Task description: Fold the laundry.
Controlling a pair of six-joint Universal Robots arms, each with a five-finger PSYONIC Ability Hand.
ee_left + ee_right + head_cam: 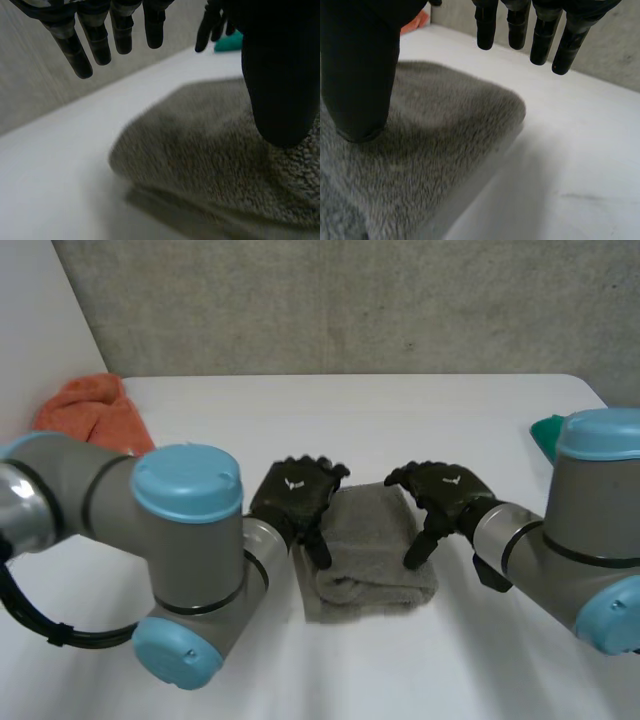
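A grey towel (366, 552), folded into a thick rectangle, lies at the middle of the white table. My left hand (294, 494) hovers over its left edge, open, fingers straight; its thumb is over the cloth. In the left wrist view the fingers (97, 35) hang clear of the towel (200, 150) while the thumb (277, 85) hangs over its top. My right hand (443, 490) mirrors this at the right edge, open. Its fingers (540, 30) stay above the table past the towel's (425, 145) corner, and its thumb (360, 75) is over the pile.
An orange cloth (92, 410) is bunched at the table's far left by the wall. A teal item (547, 434) sits at the right, behind my right arm. Bare white table (350, 420) stretches beyond the towel and in front of it.
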